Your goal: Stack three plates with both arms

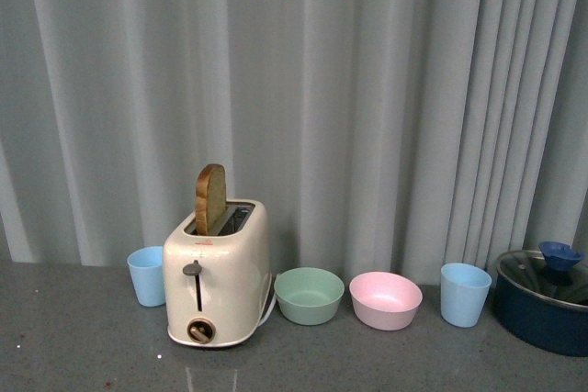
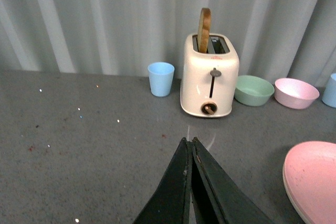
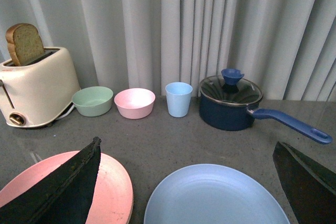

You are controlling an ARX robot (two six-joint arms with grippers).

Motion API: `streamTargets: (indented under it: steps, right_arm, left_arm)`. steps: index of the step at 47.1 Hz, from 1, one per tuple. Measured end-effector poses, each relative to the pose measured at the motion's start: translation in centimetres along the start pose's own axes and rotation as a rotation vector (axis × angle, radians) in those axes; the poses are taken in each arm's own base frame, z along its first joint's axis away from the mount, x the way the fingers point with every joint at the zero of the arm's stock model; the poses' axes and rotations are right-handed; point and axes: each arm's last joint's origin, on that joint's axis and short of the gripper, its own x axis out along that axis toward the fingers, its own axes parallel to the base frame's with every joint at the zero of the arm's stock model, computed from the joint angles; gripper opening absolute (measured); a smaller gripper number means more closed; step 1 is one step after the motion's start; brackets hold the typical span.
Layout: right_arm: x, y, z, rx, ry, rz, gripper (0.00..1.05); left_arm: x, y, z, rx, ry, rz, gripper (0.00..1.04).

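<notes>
**On grey counter: L gripper shut, R gripper wide open over the plates**

Along the back, by the curtain (image 1: 367, 89), front cam shows a row: blue cup (image 1: 147, 274), cream toaster (image 1: 218, 273) w/ bread slice (image 1: 210, 197) standing up in its slot, green bowl (image 1: 309, 294), pink bowl (image 1: 385, 299), second blue cup (image 1: 464, 293), dark blue lidded saucepan (image 1: 542, 305).

L gripper (image 2: 190, 145) hangs low over bare counter (image 2: 79, 150), aimed at the toaster front. Its fingers (image 2: 176, 192) are pressed together to a point w/ nothing between them. Pink plate (image 2: 315, 179) lies flat just off to its right, well clear of the tips. A paler rim shows under that plate's edge; can't tell if that's another plate beneath.

R gripper (image 3: 186, 144) is level, facing the back row, w/ its fingers (image 3: 68, 187) spread far apart and holding nothing. One finger covers part of the pink plate; the other sits out past the light blue plate (image 3: 215, 198). Blue plate lies flat on the counter below the gap, just beside the pink one, on its right, w/ a thin strip of counter between them. Both plates are nearer the robot than the bowls.
</notes>
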Motion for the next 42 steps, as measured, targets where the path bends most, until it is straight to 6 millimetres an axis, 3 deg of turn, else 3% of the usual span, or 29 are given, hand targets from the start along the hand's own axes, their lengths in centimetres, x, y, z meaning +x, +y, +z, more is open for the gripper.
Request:
streamTargets:
  steps: [19,26,31,36,37,42]
  right_arm:
    - [0.0,0.0,0.0,0.000,0.000,0.000,0.97]
    - [0.0,0.0,0.0,0.000,0.000,0.000,0.97]
    - [0.0,0.0,0.0,0.000,0.000,0.000,0.97]
    - [0.0,0.0,0.0,0.000,0.000,0.000,0.97]
    - [0.1,0.1,0.0,-0.008,0.000,-0.027,0.97]
    - [0.6,0.2,1.5,-0.072,0.005,-0.504,0.97]
  left_arm:
    - [-0.5,0.0,0.1,-0.001,-0.025,0.001,0.05]
    - [-0.5,0.0,0.1,-0.001,-0.025,0.002,0.30]
    - [-0.5,0.0,0.1,-0.001,-0.026,0.001,0.57]
    - [-0.5,0.0,0.1,-0.001,-0.026,0.002,0.78]
    - [-0.5,0.0,0.1,-0.001,-0.026,0.002,0.81]
    - [-0.5,0.0,0.1,0.000,-0.026,0.004,0.99]
